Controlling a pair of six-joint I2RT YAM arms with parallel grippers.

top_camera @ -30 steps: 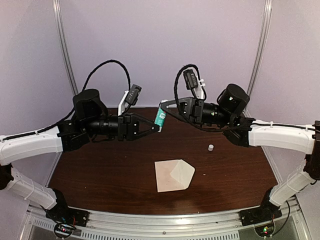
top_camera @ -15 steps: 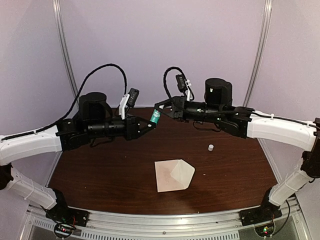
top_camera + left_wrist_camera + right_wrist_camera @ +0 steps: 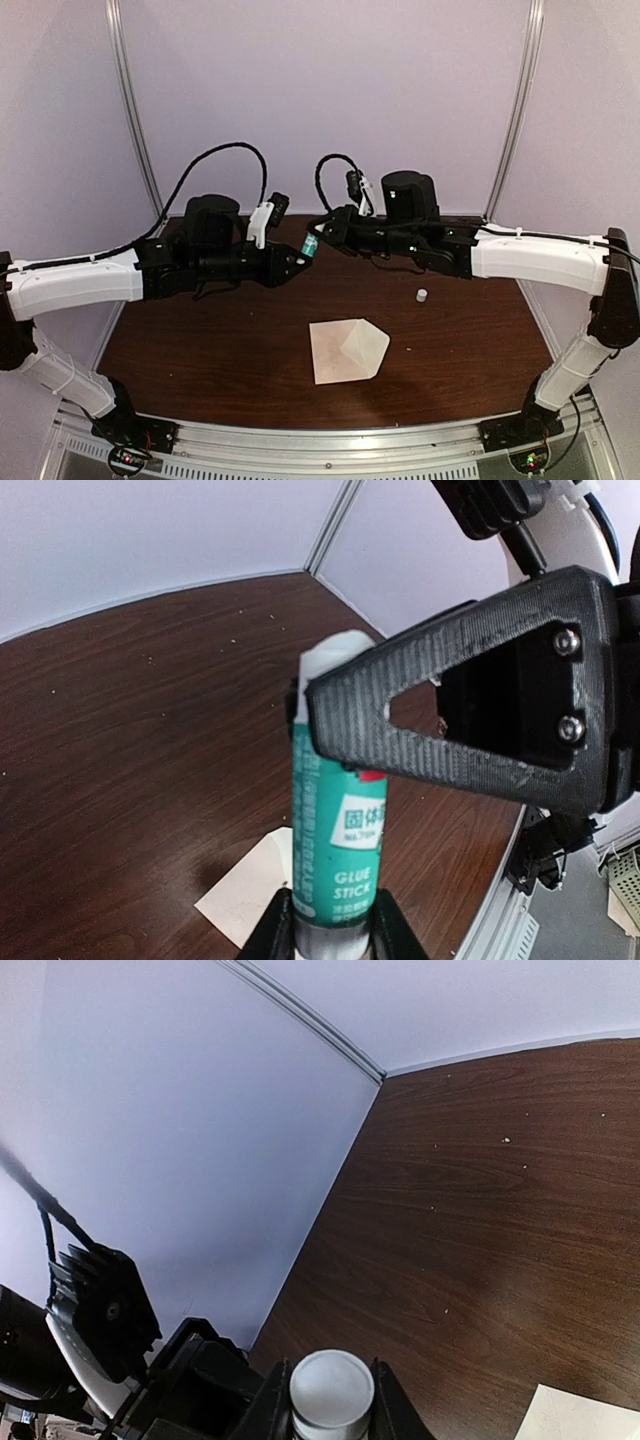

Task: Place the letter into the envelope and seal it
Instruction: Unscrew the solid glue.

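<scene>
**Readable text: glue stick label only**

I get print on 1 item, the glue stick (image 3: 335,865), in the left wrist view. It has a green label w/ white caps "GLUE STICK" on two lines near the lower end. Above that is a white box w/ Chinese chars, reads as 固体胶, then a small "NO." line whose digits are too small for me. In the top view the same label is illegible.

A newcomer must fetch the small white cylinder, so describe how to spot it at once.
Start at the dark brown table. The pale envelope lies near its front middle; look beyond it, to the right. There a tiny white cylinder stands alone on bare wood, far smaller than the envelope.
</scene>
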